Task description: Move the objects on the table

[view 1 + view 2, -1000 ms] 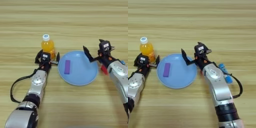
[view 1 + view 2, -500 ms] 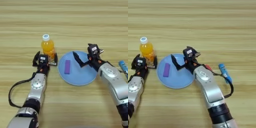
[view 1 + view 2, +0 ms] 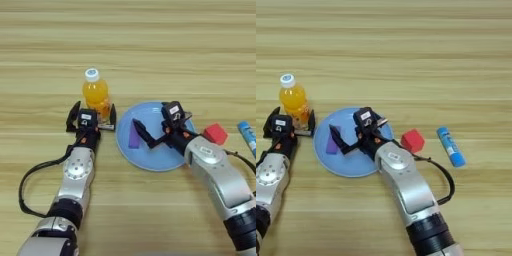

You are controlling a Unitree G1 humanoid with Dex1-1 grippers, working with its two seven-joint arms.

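Since the earlier frames the right gripper [image 3: 159, 131] has travelled left from beyond the plate's right rim to a position over the blue plate [image 3: 150, 160], and the red cube [image 3: 215, 133], previously hidden behind that arm, is now exposed.

Left eye view: the plate serves as the reference. The purple block [image 3: 134, 135] lies flat on the plate's left half. The right gripper's fingers are spread wide; the left finger [image 3: 141, 132] reaches over the block's far end, and contact cannot be confirmed. The right gripper holds nothing. The red cube sits on the table [image 3: 150, 55] just beyond the plate's right rim. A blue stick [image 3: 247, 136] lies further right of the plate, at the frame edge. The orange-juice bottle [image 3: 96, 97] stands upright up and left of the plate. The left gripper [image 3: 92, 116] is left of the plate, directly in front of the bottle, fingers spread wide and empty; whether it touches the bottle cannot be told.

Right eye view: the same layout is confirmed. The plate [image 3: 351, 167] carries the purple block [image 3: 332, 144] with the right gripper [image 3: 356, 136] over it. The red cube [image 3: 412, 140] is clear of the plate's right rim, and the blue stick [image 3: 451, 146] is well right of it. The bottle [image 3: 293, 98] stands up and left of the plate, with the left gripper [image 3: 290, 126] before it.
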